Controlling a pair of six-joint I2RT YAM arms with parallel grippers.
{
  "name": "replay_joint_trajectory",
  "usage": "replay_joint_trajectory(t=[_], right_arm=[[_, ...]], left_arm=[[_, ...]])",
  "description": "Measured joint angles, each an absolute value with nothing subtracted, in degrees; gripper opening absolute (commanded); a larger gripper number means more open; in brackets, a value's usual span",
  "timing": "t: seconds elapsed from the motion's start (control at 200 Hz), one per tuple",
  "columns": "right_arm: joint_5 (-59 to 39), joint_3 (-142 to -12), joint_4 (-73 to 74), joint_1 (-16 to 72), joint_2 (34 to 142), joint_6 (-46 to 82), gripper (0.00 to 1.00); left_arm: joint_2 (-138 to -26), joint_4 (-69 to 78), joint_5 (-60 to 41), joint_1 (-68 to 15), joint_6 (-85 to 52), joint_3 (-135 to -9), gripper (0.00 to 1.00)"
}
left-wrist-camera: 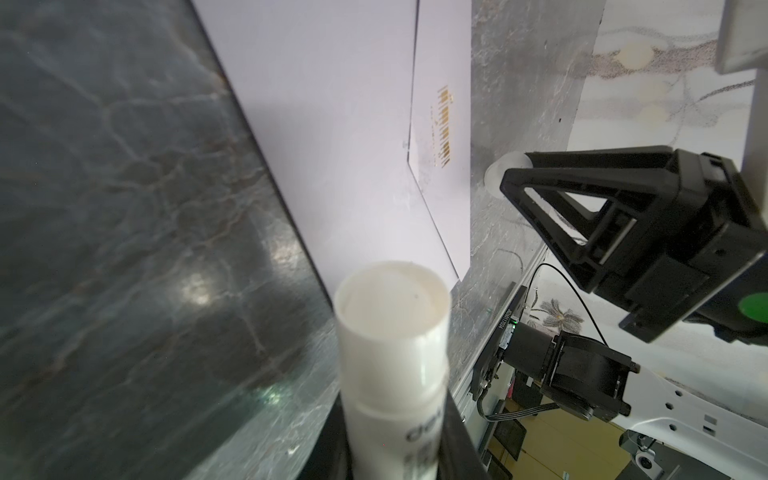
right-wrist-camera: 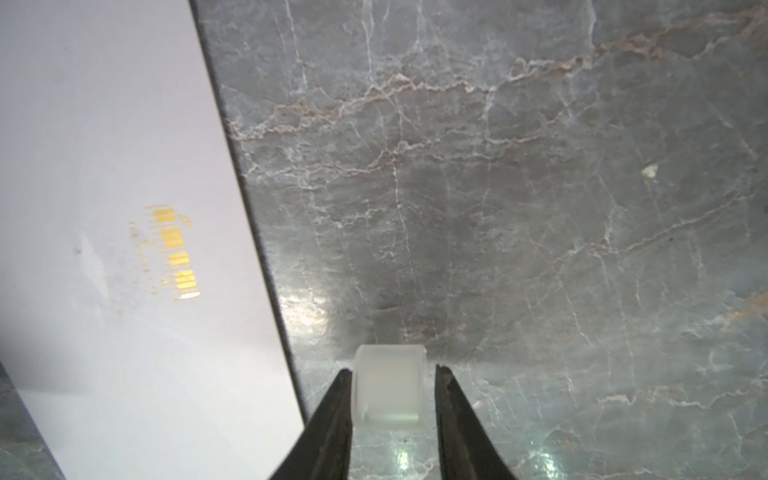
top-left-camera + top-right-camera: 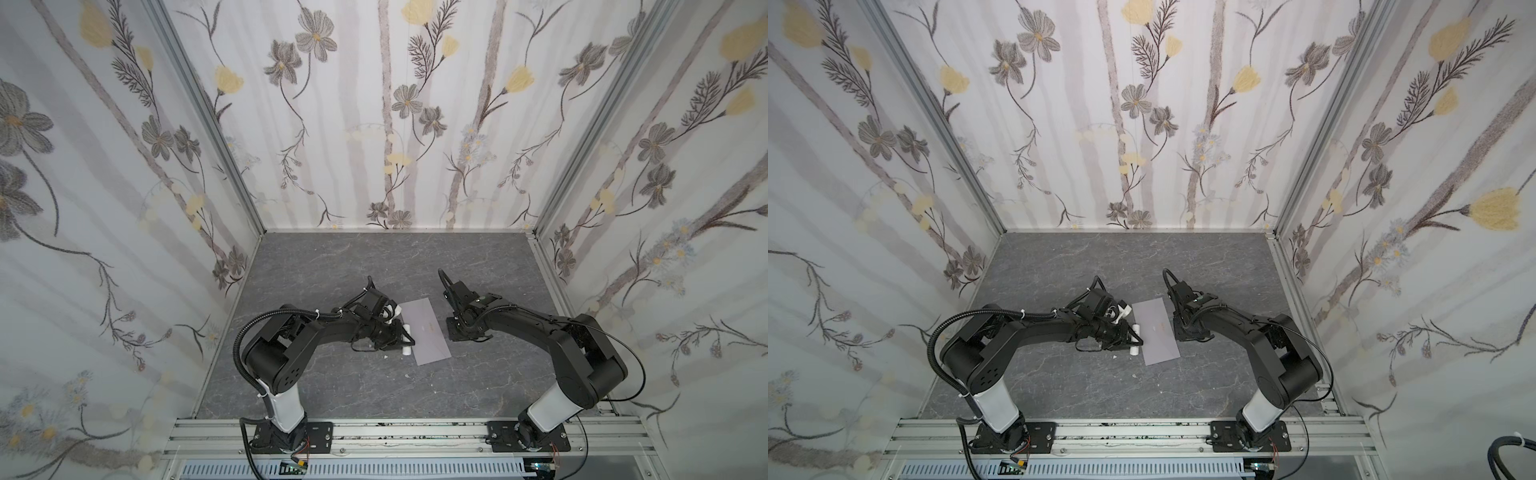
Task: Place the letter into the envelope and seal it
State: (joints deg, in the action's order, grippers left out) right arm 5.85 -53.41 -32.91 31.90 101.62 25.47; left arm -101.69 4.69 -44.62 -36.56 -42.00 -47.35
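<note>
Wrist views, envelope (image 1: 332,124) between left hand (image 1: 399,449) holding tube (image 1: 390,332), right hand (image 2: 392,370) open around cap (image 2: 388,390)

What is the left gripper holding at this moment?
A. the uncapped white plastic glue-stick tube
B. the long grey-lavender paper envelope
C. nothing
A: in the left wrist view the white plastic glue-stick tube stands clamped in the left gripper, while the grey-lavender paper envelope lies flat on the grey marble table.
</note>
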Motion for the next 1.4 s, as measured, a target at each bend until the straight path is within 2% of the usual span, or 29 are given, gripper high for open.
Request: replay_joint_trajectory(t=[0.235,0.914,1.069,1.229,1.399], right_arm=[[1.54,-50.24,-32.49,31.86,98.52,26.96,0.38],[-14.5,-48.84,-22.94,32.18,95.53,32.1,0.36],[-12.56,-53.01,-24.88,30.59,94.04,30.81,0.38],[-6.63,-58.48,-27.22,28.34,98.28,27.24,0.37],[-4.16,-58.02,-27.75,26.3,99.7,25.56,0.36]], left_arm=[[-101.69,4.69,-44.62,-36.56,-41.98,-47.35,0.0],[-100.95,4.71,-44.58,-36.56,-41.78,-46.81,0.0],[-100.53,4.71,-44.4,-36.56,-41.78,-46.35,0.0],[-100.09,4.71,-43.9,-36.56,-41.8,-46.17,0.0],[-99.39,4.71,-43.55,-36.56,-41.82,-46.17,0.0]])
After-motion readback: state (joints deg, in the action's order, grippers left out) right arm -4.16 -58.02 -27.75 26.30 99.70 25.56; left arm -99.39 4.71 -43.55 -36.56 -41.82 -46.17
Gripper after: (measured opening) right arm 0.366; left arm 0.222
